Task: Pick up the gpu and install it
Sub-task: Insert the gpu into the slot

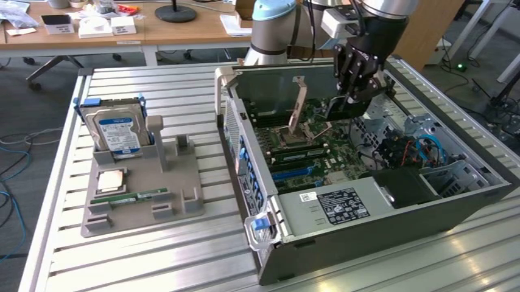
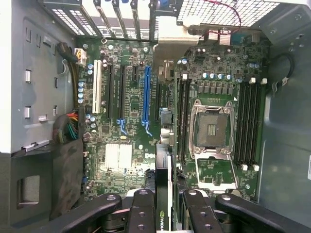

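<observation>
My gripper (image 1: 354,97) hangs over the open computer case (image 1: 382,216), shut on the gpu (image 1: 343,111). The card hangs on edge below the fingers, well above the motherboard (image 1: 313,152). In the wrist view the gpu (image 2: 163,182) appears edge-on between the two black fingers (image 2: 142,209), with its pale metal bracket (image 2: 170,41) reaching toward the case's rear slot openings. It hovers beside the long blue slot (image 2: 146,97), between that slot and the black memory slots (image 2: 183,121).
A grey holder (image 1: 175,198) on the exterior view's left carries a silver hard drive (image 1: 120,131), a CPU (image 1: 109,179) and a green RAM stick (image 1: 130,198). Inside the case are the open CPU socket (image 2: 213,128), cable bundles (image 1: 410,152) and the case walls.
</observation>
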`<state>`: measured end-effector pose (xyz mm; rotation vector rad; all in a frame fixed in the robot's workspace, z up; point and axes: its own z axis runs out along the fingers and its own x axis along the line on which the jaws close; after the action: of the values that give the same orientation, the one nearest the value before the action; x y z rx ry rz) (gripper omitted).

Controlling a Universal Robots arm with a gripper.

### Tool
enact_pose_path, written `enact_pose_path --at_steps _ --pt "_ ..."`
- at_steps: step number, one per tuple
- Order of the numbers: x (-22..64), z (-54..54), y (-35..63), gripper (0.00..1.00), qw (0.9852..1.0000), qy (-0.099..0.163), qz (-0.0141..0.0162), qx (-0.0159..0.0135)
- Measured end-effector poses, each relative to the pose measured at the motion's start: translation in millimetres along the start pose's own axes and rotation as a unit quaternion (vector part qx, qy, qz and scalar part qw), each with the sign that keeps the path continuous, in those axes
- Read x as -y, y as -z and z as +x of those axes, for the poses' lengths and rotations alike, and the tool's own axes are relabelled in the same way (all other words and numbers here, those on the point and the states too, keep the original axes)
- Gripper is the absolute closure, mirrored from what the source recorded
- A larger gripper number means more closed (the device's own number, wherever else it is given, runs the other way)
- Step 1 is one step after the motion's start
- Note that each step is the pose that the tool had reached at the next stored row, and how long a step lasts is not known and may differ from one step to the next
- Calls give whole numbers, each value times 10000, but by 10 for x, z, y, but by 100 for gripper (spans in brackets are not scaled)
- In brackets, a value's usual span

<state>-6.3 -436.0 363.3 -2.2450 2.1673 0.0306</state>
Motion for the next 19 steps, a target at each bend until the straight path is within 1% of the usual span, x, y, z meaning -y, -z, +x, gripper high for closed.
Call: enact_pose_path --at_steps 8,19 --pt "-4 95 2 73 10000 5 -1 0" --pt "-6 149 -2 73 10000 5 0 0"
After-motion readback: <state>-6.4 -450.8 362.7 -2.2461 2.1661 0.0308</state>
